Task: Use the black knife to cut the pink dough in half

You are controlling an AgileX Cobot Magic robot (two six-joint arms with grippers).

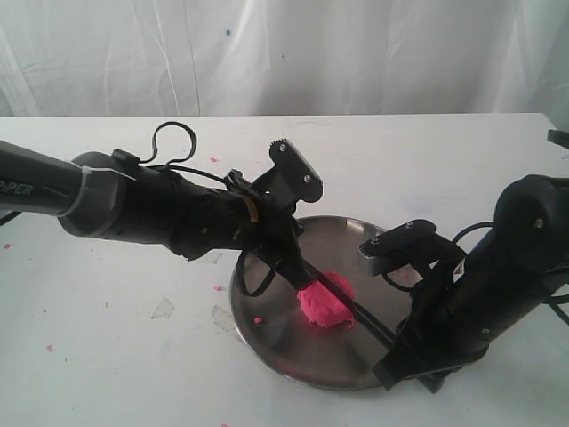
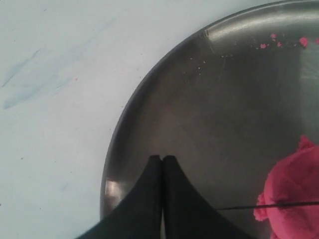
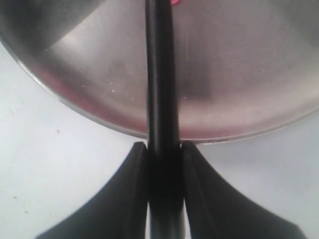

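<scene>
A: Exterior view: where is the pink dough?
B: Mid steel plate, a soft lump. The black knife crosses it, its long axis running out to the rim and the right gripper.
A: Left wrist?
B: The left gripper is pinched together, empty, inside the rim beside the dough.
A: Right wrist?
B: Its jaws clamp the matte handle at the rim.

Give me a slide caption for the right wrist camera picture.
Right gripper clamps the black knife, which extends across the steel plate.
</scene>
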